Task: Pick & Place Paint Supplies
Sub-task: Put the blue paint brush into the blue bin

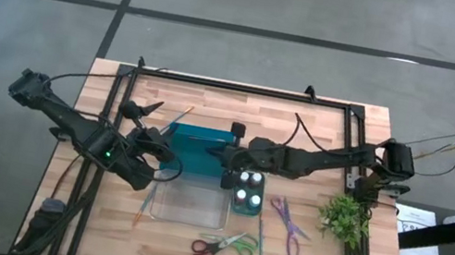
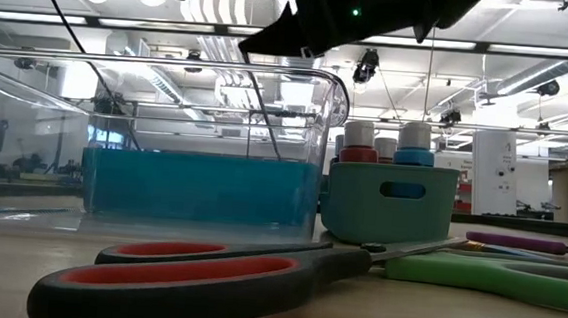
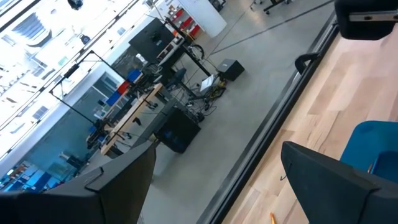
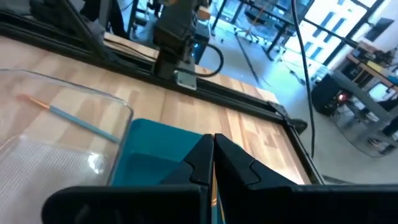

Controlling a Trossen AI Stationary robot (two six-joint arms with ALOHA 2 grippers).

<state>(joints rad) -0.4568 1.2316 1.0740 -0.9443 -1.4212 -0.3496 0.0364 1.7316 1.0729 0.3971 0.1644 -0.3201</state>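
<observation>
My right gripper (image 1: 227,154) is shut on a thin brush (image 2: 267,118) above the teal container (image 1: 201,146). My left gripper (image 3: 211,186) stands open with nothing between its fingers, by that container's left end (image 1: 163,147). Several white-capped paint bottles (image 1: 247,187) stand upright in a small teal bin (image 2: 391,202). Red-black scissors, green scissors and purple scissors (image 1: 288,225) lie flat on the table. Loose brushes (image 1: 175,121) (image 1: 144,207) (image 1: 260,235) also lie on the wood. My right gripper pinches the brush between its two fingers; only an orange sliver of it (image 4: 213,190) shows in the slit between them. The fingers come from the table's right, slanting slightly down. The brush hangs steeply below the fingers, its lower end inside the teal container.
A clear container (image 1: 190,204) sits in front of the teal one. A green plant sprig (image 1: 343,218) lies at the right. A black frame rail (image 1: 243,90) runs around the table's far and side edges. Bare wood shows along the near left (image 1: 97,227).
</observation>
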